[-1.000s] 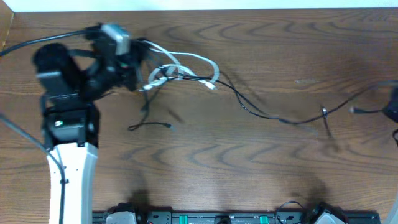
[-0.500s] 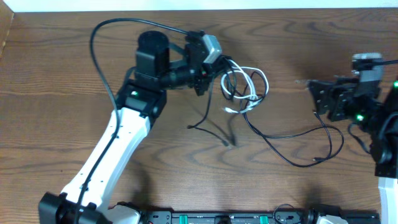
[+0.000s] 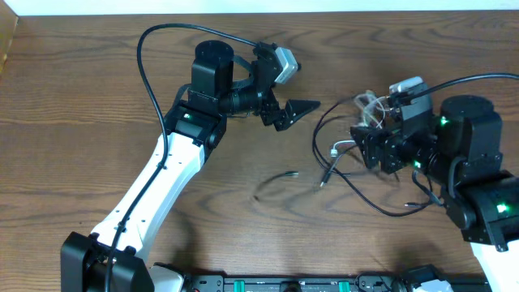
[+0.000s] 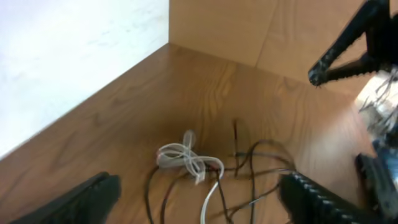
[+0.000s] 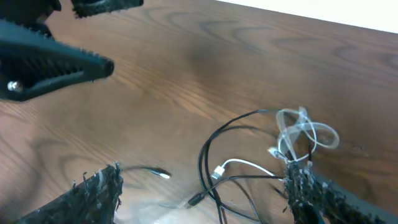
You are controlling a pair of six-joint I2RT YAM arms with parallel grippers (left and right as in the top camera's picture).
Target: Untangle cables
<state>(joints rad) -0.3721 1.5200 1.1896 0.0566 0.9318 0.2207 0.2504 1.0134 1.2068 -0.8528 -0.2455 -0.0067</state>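
The cables lie tangled right of centre: a white cable (image 3: pixel 366 104) in a small coil, with its white plug (image 3: pixel 336 148) on the table, and black cables (image 3: pixel 323 130) looping round it and trailing off to the lower right (image 3: pixel 389 211). A loose black cable end (image 3: pixel 284 174) lies apart at centre. My left gripper (image 3: pixel 293 113) is open, left of the tangle and holding nothing; its view shows the white coil (image 4: pixel 183 155) ahead between its fingers (image 4: pixel 87 199). My right gripper (image 3: pixel 365 144) is open over the tangle. The black loop (image 5: pixel 211 155) and white plug (image 5: pixel 221 169) lie between its fingers, and the coil (image 5: pixel 305 134) sits by the right finger (image 5: pixel 317 193).
The wooden table (image 3: pixel 97 97) ends at a pale wall along the back (image 3: pixel 259 5). A black equipment rail (image 3: pixel 284 284) runs along the front edge. My left arm's thick black cable (image 3: pixel 150 57) arcs above the table. The two grippers are close together near centre.
My left gripper, shut at the tangle before, is now open and apart from it. My right arm has moved left over the cables and opened. The tangle now lies further right.
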